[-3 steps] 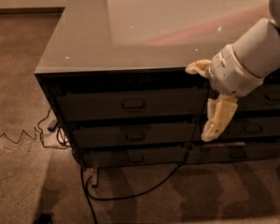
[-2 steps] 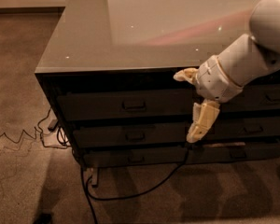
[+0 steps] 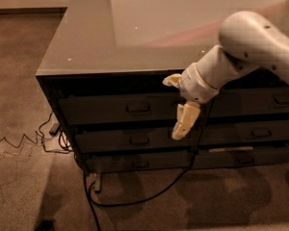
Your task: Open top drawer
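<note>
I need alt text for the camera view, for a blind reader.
The gripper of a white robot arm hangs open before the shut top drawer, just right of its handle. Cables lie on the floor by the dark-grey cabinet.

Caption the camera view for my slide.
Open cream two-finger gripper beside the rectangular handle of the closed dark-grey top drawer.

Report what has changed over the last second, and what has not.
The pincer has swung left along the drawer fronts, nearing the handle of the top drawer, and more of the arm now shows. Its fingers are apart and hold nothing. It sits just right of the handle, not on it. The top drawer is shut as before, and the cables below have not moved.
</note>
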Controlling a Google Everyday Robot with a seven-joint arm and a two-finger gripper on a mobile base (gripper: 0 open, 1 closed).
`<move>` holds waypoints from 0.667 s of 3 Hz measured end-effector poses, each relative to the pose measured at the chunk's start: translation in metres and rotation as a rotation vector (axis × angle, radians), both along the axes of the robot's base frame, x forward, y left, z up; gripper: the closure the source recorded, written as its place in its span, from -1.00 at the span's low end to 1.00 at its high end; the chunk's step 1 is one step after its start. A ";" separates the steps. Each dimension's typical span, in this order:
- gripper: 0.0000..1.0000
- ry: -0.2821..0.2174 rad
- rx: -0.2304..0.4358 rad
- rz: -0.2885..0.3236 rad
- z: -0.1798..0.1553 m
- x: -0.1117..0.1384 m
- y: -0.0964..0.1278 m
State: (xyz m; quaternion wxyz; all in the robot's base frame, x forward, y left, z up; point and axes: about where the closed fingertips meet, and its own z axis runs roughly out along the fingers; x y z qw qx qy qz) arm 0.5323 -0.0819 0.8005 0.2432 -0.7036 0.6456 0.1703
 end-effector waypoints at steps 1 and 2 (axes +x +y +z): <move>-1.00 0.005 -0.070 -0.042 -0.026 0.021 -0.006; -1.00 0.005 -0.070 -0.042 -0.026 0.021 -0.006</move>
